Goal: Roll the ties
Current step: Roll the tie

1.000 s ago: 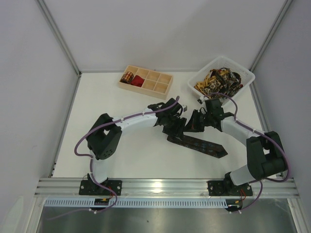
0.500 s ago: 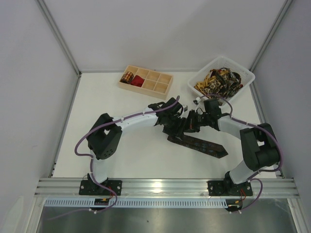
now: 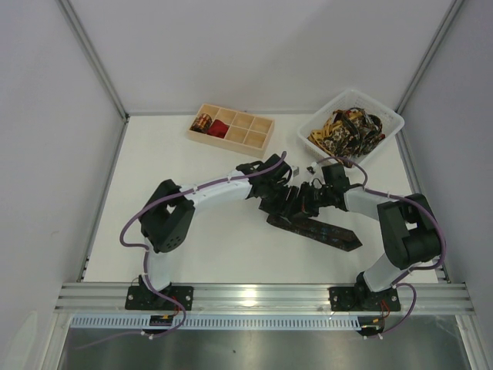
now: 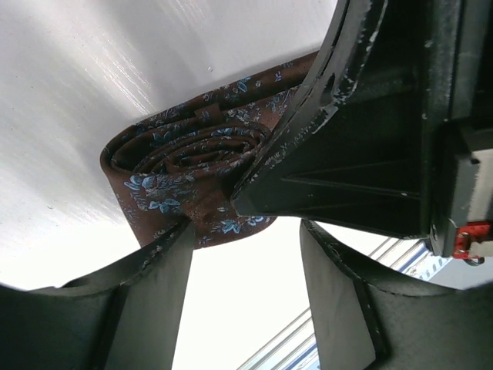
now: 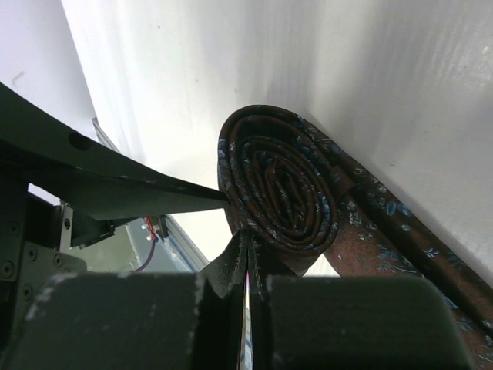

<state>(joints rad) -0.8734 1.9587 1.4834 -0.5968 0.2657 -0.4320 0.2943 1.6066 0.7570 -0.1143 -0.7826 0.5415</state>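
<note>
Both arms reach inward and meet at mid-counter [image 3: 185, 166]; left tool [image 4: 245, 239] spread, fingers just beside the rolled part of the tie [image 4: 185, 166]; right tool [image 5: 248, 258] pressed together, tips at the roll's rim; whether it pinches fabric cannot be told. Tie dark brown with blue floral print; one part a tight coil; flat tail runs right and near to a pointed end.

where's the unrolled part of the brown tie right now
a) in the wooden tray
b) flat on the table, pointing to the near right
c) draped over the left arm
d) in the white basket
b: the brown tie stretches flat on the table from its coil toward the near right corner.
</note>
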